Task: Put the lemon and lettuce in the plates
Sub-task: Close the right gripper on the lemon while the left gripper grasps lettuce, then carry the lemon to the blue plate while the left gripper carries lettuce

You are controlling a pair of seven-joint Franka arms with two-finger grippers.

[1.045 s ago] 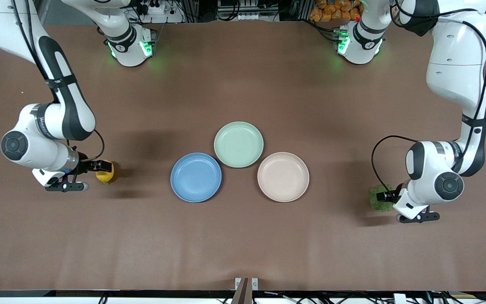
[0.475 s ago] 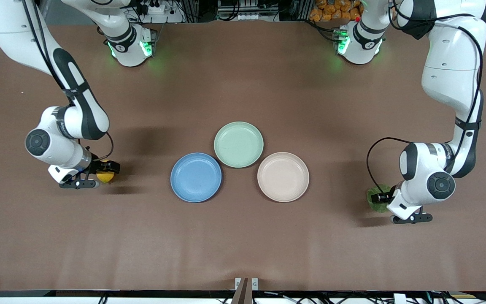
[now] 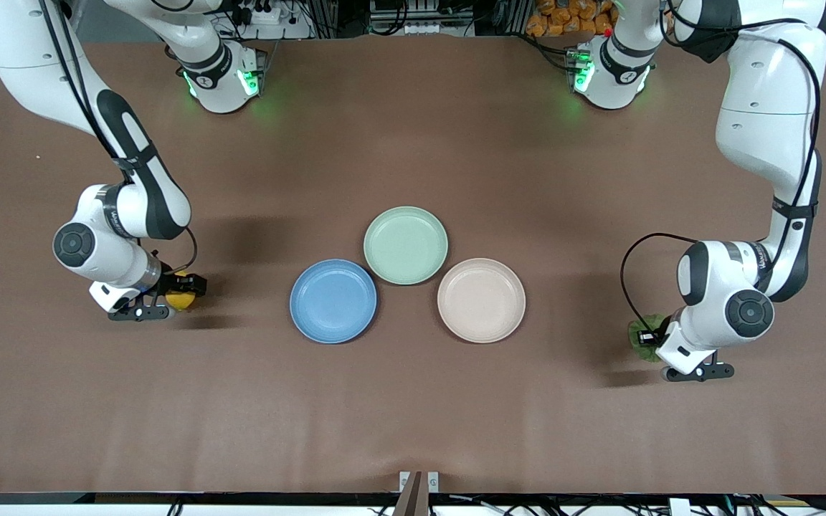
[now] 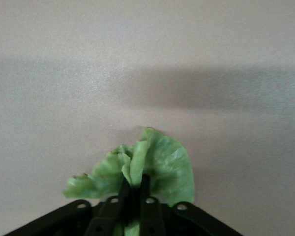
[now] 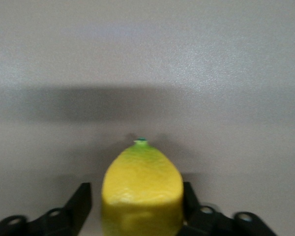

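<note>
The yellow lemon (image 3: 182,302) lies on the table toward the right arm's end. My right gripper (image 3: 186,289) is low around it. In the right wrist view the lemon (image 5: 141,187) sits between the black fingers (image 5: 82,202); one finger touches it and a narrow gap shows at the other. The green lettuce (image 3: 641,349) lies toward the left arm's end, with my left gripper (image 3: 647,337) on it. In the left wrist view the fingers (image 4: 150,196) are pinched on a fold of the lettuce (image 4: 164,164). The blue plate (image 3: 333,301) and beige plate (image 3: 481,299) are bare at mid-table.
A pale mint-green plate (image 3: 406,244) sits just farther from the front camera, close to both other plates. The brown table (image 3: 413,416) stretches wide around them. Both arm bases stand along the table's edge farthest from the front camera.
My right arm has moved in toward the lemon, so its gripper covers more of it. My left arm has shifted slightly toward the lettuce. Neither the lemon nor the lettuce has moved much.
</note>
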